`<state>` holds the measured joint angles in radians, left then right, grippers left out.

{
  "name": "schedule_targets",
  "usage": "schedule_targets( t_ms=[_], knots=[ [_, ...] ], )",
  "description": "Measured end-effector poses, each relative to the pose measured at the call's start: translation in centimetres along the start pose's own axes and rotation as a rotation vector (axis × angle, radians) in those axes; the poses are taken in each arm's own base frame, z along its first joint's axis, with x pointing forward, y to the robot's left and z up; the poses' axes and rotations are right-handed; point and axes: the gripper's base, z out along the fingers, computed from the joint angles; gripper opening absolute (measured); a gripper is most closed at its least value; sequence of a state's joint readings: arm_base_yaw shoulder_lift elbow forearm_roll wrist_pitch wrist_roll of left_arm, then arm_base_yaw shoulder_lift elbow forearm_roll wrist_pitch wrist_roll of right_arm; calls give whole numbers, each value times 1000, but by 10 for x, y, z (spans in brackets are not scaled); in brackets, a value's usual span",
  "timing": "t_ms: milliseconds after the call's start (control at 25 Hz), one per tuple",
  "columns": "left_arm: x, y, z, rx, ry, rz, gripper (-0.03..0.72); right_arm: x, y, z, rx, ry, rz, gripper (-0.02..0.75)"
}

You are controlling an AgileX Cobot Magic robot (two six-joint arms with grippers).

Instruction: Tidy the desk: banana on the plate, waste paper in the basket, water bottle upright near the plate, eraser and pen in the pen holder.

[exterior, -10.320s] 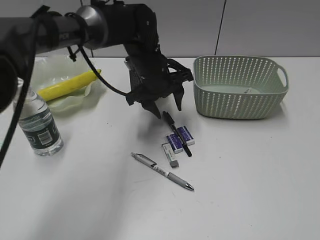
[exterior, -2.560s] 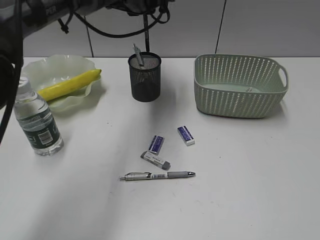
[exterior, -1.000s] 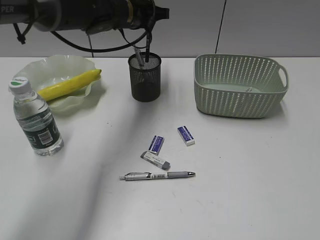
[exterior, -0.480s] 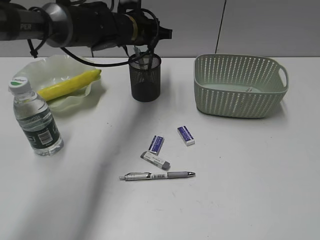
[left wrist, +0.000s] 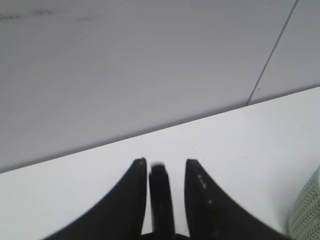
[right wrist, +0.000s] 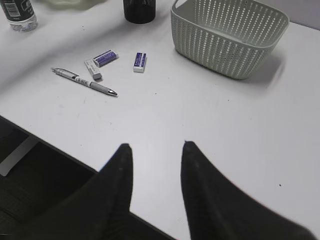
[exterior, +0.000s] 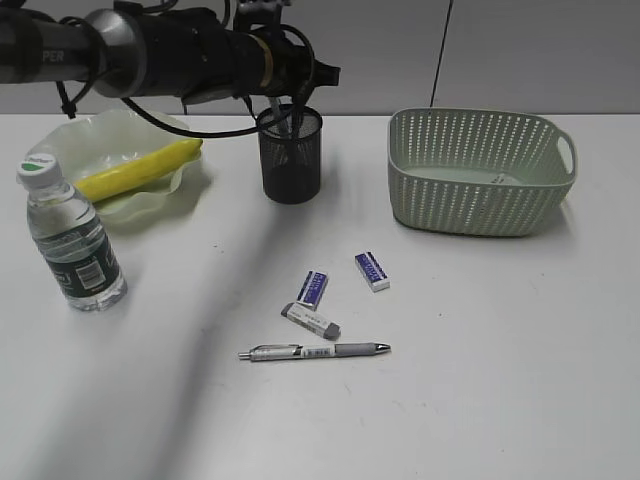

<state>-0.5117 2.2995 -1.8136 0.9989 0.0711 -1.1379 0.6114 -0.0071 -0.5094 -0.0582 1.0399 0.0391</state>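
Observation:
My left gripper (exterior: 287,108) hangs over the black mesh pen holder (exterior: 291,165). In the left wrist view its jaws (left wrist: 166,161) stand open, with a black pen (left wrist: 160,200) upright between them and a gap on each side. A silver pen (exterior: 315,351) and three erasers (exterior: 314,287) (exterior: 371,271) (exterior: 311,321) lie on the desk (exterior: 500,380). The banana (exterior: 140,170) rests on the plate (exterior: 95,135). The water bottle (exterior: 72,245) stands upright beside it. A small pale scrap, seemingly the waste paper (exterior: 497,180), shows inside the basket (exterior: 480,205). My right gripper (right wrist: 156,146) is open and holds nothing.
The right gripper hovers over the desk's near edge (right wrist: 60,145), with dark floor below. In that view the silver pen (right wrist: 85,81) and erasers (right wrist: 105,57) lie to the far left and the basket (right wrist: 230,55) stands far ahead. A grey wall backs the desk.
The left arm has risen and moved over the pen holder. Its jaws have narrowed around the black pen. The silver pen and two of the erasers on the desk have shifted.

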Motion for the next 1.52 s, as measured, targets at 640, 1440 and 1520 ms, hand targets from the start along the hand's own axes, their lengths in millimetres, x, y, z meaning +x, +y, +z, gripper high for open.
schedule_targets(
  t_ms=[640,1440,1520],
  knots=[
    [-62,-1,-48,-40,-117,-14,318,0,0,0,0,0,1,276],
    [-119,4,-257,-210,461,-61,319,0,0,0,0,0,1,276],
    [-118,4,-277,-198,474,-32,319,0,0,0,0,0,1,276]
  ],
)
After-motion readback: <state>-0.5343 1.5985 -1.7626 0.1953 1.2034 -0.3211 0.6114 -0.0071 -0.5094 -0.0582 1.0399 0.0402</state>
